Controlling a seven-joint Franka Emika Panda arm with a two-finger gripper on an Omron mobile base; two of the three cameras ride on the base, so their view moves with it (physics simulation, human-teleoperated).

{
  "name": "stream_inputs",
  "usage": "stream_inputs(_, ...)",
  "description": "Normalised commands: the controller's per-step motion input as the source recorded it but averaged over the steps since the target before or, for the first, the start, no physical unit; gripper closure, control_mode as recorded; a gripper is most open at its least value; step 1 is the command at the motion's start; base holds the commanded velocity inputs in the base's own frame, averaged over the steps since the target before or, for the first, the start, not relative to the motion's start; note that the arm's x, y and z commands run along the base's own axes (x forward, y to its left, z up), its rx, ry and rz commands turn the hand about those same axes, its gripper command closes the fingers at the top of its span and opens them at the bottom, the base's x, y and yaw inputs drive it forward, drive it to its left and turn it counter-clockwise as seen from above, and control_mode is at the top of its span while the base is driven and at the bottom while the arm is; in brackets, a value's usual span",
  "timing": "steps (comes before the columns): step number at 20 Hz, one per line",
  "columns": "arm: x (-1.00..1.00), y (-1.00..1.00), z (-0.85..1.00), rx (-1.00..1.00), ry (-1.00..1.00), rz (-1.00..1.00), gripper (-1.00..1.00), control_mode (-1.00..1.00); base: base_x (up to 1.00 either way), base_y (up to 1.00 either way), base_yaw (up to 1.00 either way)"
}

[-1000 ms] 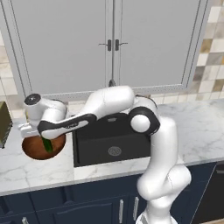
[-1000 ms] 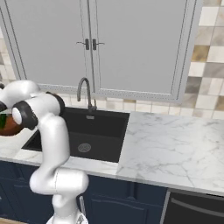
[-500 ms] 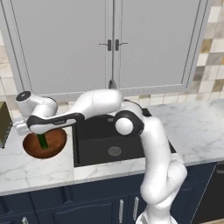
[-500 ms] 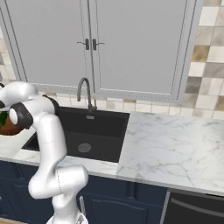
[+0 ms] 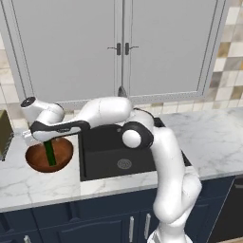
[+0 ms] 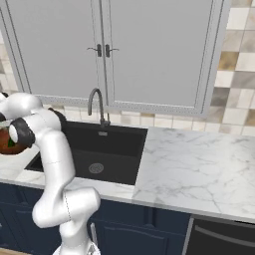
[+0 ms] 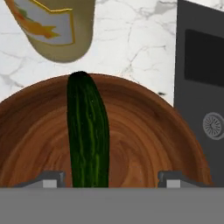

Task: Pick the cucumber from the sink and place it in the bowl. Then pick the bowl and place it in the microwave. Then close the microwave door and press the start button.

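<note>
step: release cucumber (image 7: 87, 135) into bowl (image 5: 33, 159) | bowl near counter's left edge, beside sink (image 5: 102, 154) | gripper (image 5: 47, 141) fingers spread apart, clear of cucumber | advice: lift straight up before regrasping bowl rim

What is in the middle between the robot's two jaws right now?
The cucumber. In the hand view it stands between the spread jaws of the gripper, apart from both, over the brown bowl. The left base view shows it upright in the bowl.

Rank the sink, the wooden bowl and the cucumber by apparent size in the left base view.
1. Deep black rectangular sink: largest.
2. Round reddish-brown wooden bowl: clearly smaller.
3. Dark green stubby cucumber, standing in the bowl: smallest.
</note>
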Motion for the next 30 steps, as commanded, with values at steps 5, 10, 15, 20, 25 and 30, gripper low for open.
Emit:
stream_inputs(5, -0.22, -0.60, 0.21, 0.13, 0.00, 0.00, -1.00, -1.00, 0.00, 0.00, 0.00)
stream_inputs(10, -0.64, -0.40, 0.85, 0.21, 0.03, -0.05, -1.00, -1.00, 0.00, 0.00, 0.00)
stream_inputs(15, -0.64, -0.74, 0.28, 0.22, 0.11, -0.11, -1.00, -1.00, 0.00, 0.00, 0.00)
stream_inputs(20, -0.02, -0.75, -0.39, 0.12, 0.02, -0.03, -1.00, -1.00, 0.00, 0.00, 0.00)
stream_inputs(25, 0.00, 0.17, -0.36, 0.04, 0.00, -0.01, -1.00, -1.00, 0.00, 0.00, 0.00)
stream_inputs(30, 0.00, 0.45, -0.20, 0.00, 0.00, 0.00, -1.00, -1.00, 0.00, 0.00, 0.00)
